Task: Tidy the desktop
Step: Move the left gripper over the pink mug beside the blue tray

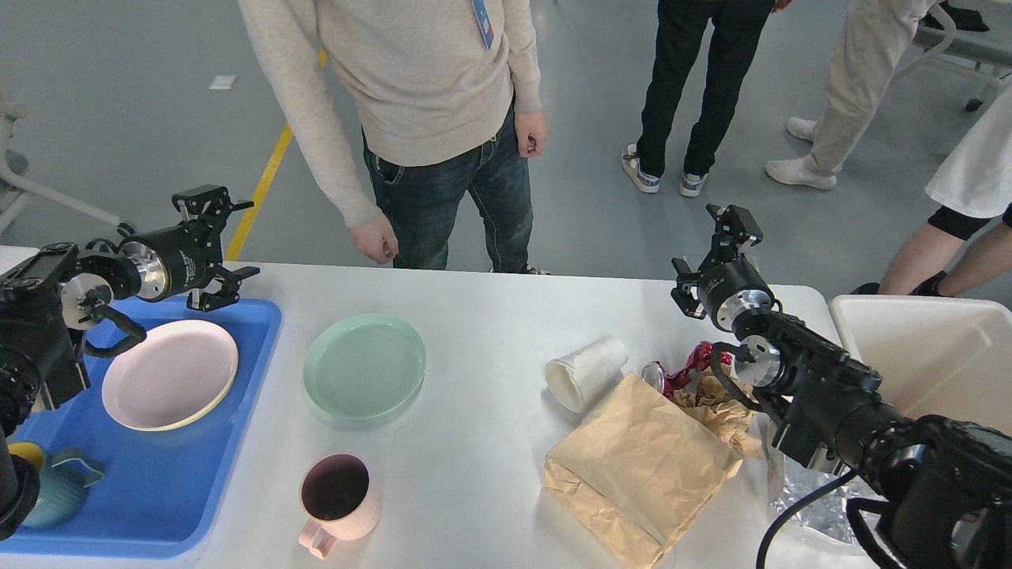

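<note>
The white desktop carries a mint green plate, a pink mug near the front, a white paper cup lying on its side, a brown paper bag, crumpled brown paper and a red foil wrapper. My left gripper is open and empty, above the far corner of the blue tray. My right gripper hovers above the table's far right, beyond the rubbish. It is seen from behind, with its fingers spread wide open.
The blue tray holds a pink plate and a teal mug with a yellow inside. A cream-white bin stands at the right edge. Crinkled clear wrapping lies under my right arm. A person stands at the far edge.
</note>
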Available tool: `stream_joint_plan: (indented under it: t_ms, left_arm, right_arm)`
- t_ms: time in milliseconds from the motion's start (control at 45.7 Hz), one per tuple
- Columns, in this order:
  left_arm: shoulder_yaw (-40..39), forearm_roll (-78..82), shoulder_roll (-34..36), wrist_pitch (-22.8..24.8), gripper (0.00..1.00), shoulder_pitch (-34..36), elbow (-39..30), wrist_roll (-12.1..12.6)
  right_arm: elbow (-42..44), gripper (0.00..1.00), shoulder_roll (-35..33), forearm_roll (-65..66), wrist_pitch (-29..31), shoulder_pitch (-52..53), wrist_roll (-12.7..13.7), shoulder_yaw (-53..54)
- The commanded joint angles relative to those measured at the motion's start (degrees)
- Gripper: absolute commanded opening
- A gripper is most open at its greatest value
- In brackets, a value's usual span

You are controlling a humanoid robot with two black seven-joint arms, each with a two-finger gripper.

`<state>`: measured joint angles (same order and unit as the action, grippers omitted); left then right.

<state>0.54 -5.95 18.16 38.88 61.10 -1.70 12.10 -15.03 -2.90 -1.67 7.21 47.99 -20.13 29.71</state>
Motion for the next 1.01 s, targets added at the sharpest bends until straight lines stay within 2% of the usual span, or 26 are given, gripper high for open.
stream_joint_plan:
  t_ms: [0,109,175,263,328,438,635,788,897,985]
  left_arm:
    - [7.6,2.8,-0.1,0.1,0.97,2.7,-0.1,7.0]
    - [12.7,3.7,-0.4,0.5,0.96,7.0,-0.2,11.6]
    - [16.1,3.7,-0.8,1.8,0.96,8.6,-0.7,16.2]
    - [20.5,3.7,-0.8,5.9,0.96,9.8,-2.5,22.6]
    - [25.5,3.8,-0.8,10.8,0.96,11.6,-4.6,26.0]
    - [35.9,4.5,-1.1,16.0,0.97,13.6,-7.3,26.0]
    - [52.9,4.6,-4.4,16.1,0.96,19.4,-13.8,25.7]
    - [57.0,4.6,-5.9,16.1,0.96,23.5,-19.1,25.1]
    - [58.1,4.8,-5.9,16.1,0.96,26.4,-26.8,20.1]
    - [60.3,6.0,-5.9,16.1,0.96,30.0,-36.3,15.2]
  right_arm:
    - [0.0,1.0,0.0,0.0,0.0,0.0,0.0,0.0]
    - [0.0,1.0,0.0,0.0,0.0,0.0,0.0,0.0]
    - [0.0,1.0,0.0,0.0,0.0,0.0,0.0,0.0]
    - [0.0,1.0,0.0,0.0,0.0,0.0,0.0,0.0]
    - [0.0,1.0,0.0,0.0,0.0,0.0,0.0,0.0]
    - [0.0,1.0,0.0,0.0,0.0,0.0,0.0,0.0]
    - [0.0,1.0,0.0,0.0,0.0,0.0,0.0,0.0]
    - [0.0,1.0,0.0,0.0,0.0,0.0,0.0,0.0]
    - [0.0,1.0,0.0,0.0,0.0,0.0,0.0,0.0]
    - [0.0,1.0,0.0,0.0,0.0,0.0,0.0,0.0]
